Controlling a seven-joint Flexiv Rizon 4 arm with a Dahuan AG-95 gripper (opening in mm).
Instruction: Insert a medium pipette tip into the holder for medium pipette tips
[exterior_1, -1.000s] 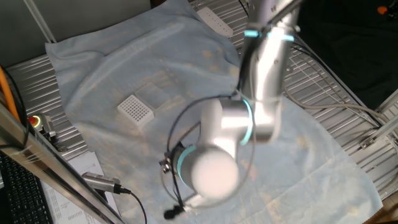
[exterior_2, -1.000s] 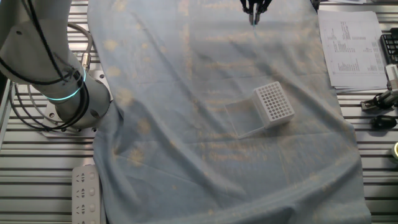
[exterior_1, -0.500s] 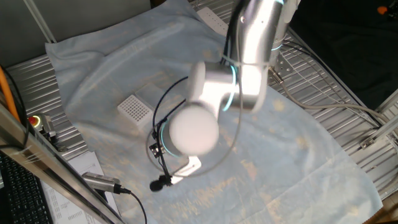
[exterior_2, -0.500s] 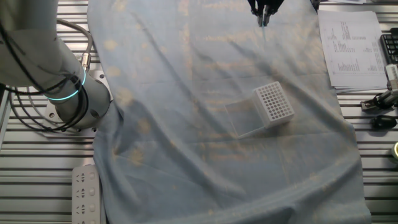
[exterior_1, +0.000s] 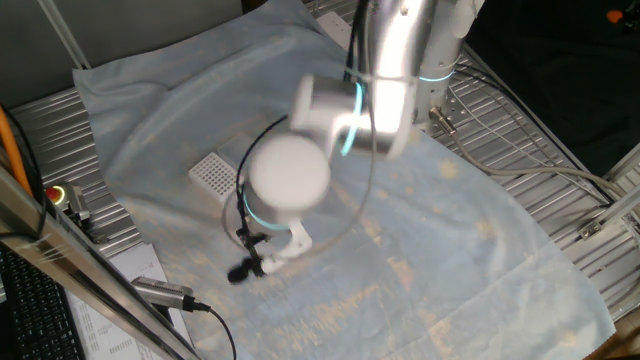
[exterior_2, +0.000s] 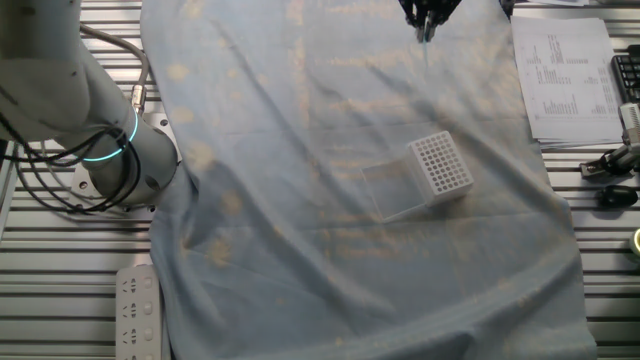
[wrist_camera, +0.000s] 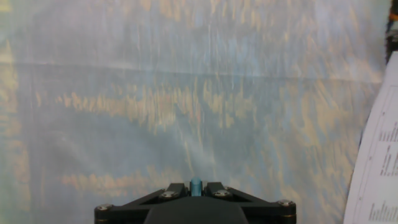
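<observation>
While the gripper (exterior_2: 426, 22) hung at the cloth's (exterior_2: 300, 220) far edge, fingers closed on the medium pipette tip (wrist_camera: 196, 186), the holder (exterior_2: 441, 162) sat well apart, nearer the cloth's middle. Tip's long axis ran along the fingers, pointing down. Hand view showed the teal tip but no holder; the fixed views showed the holder (exterior_1: 216, 173).

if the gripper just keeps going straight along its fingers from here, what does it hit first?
Probably the pale blue cloth over the table: the hand view shows only cloth ahead of the gripper and the teal pipette tip it holds. The white tip holder sits off that line; the paper sheet is off to the side. Depth is unclear.
</observation>
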